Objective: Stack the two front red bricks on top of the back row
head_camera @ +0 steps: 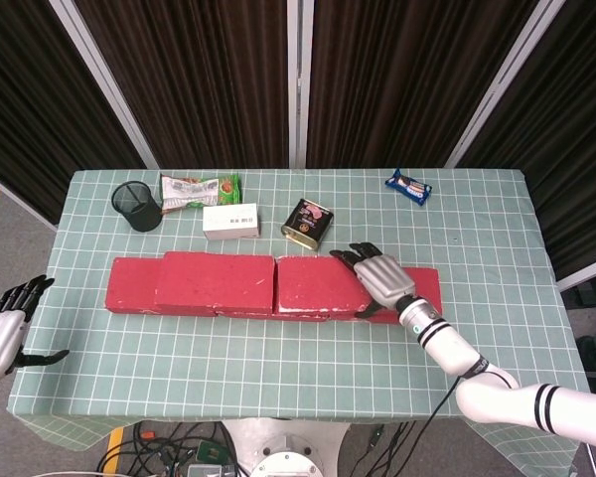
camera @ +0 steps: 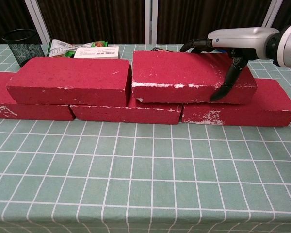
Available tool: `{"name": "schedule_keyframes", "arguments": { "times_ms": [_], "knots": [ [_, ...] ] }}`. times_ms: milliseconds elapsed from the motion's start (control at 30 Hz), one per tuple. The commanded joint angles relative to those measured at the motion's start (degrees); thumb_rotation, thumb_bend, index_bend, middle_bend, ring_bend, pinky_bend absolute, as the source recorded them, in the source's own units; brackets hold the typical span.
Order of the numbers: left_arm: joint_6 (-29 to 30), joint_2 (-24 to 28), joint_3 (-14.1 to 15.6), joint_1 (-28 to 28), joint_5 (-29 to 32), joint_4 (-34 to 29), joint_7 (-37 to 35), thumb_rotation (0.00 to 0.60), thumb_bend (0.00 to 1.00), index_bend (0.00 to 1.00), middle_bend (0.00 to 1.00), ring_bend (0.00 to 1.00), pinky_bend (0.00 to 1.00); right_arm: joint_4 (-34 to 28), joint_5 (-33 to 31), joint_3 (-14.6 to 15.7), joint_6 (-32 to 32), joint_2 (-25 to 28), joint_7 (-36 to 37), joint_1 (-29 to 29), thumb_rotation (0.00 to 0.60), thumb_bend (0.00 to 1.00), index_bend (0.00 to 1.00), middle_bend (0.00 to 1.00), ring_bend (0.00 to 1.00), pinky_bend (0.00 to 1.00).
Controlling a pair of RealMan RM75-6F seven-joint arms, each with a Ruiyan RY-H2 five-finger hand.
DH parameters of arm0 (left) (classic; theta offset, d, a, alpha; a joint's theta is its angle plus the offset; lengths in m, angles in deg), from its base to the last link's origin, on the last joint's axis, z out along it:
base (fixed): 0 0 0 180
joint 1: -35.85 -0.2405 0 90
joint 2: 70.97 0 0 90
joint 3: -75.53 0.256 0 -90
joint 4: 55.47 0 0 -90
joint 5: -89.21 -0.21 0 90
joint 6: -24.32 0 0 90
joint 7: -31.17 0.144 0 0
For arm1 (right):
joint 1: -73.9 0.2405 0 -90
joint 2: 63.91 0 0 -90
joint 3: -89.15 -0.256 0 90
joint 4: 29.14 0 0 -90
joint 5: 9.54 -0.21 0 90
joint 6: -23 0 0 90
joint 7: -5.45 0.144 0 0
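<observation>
Gripping the right upper brick (head_camera: 318, 283) from above, the right hand (head_camera: 380, 279) lies palm-down over that brick's right end, its fingers (camera: 196, 44) curling over the far edge while the thumb (camera: 228, 80) presses the near face, as the chest view shows. This brick is held just above the back row (camera: 126, 112), spanning the joint between the middle and right bricks of that row, and its left end is just beside, perhaps touching, the left upper brick (head_camera: 216, 281), which already lies on the row toward the table's left edge. The back row runs across the middle of the table (head_camera: 278, 368), parallel to its near edge, with the right bottom brick (camera: 262, 107) sticking out past the hand toward the right edge. The left hand (head_camera: 2, 333) hangs off the table beyond its left edge, fingers spread and holding nothing. Along the far side of the table stand a black mesh cup (head_camera: 136, 207) near the far left corner, a green and red snack packet (head_camera: 199, 189) beside it, a white box (head_camera: 229, 221) just in front of the packet, a rectangular tin (head_camera: 308, 223) near the middle, and a small blue packet (head_camera: 408, 186) toward the far right.
</observation>
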Motion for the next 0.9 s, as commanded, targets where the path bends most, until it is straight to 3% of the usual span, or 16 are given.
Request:
{"name": "schedule_keyframes", "arguments": {
  "times_ms": [33, 900],
  "knots": [
    [-0.22, 0.05, -0.03, 0.03, -0.06, 0.09, -0.44, 0.6, 0.0, 0.04, 0.0, 0.0, 0.0, 0.43, -1.19, 0.17, -0.79, 0.22, 0.25, 0.79, 0.6, 0.04, 0.07, 0.28, 0.0, 0.0],
    [-1.45, 0.17, 0.25, 0.17, -1.67, 1.43, -4.94, 0.6, 0.0, 0.04, 0.0, 0.0, 0.0, -0.41, -11.11, 3.53, -0.6, 0.14, -2.2, 6.65, 0.6, 0.03, 0.07, 0.28, 0.0, 0.0]
  ]
}}
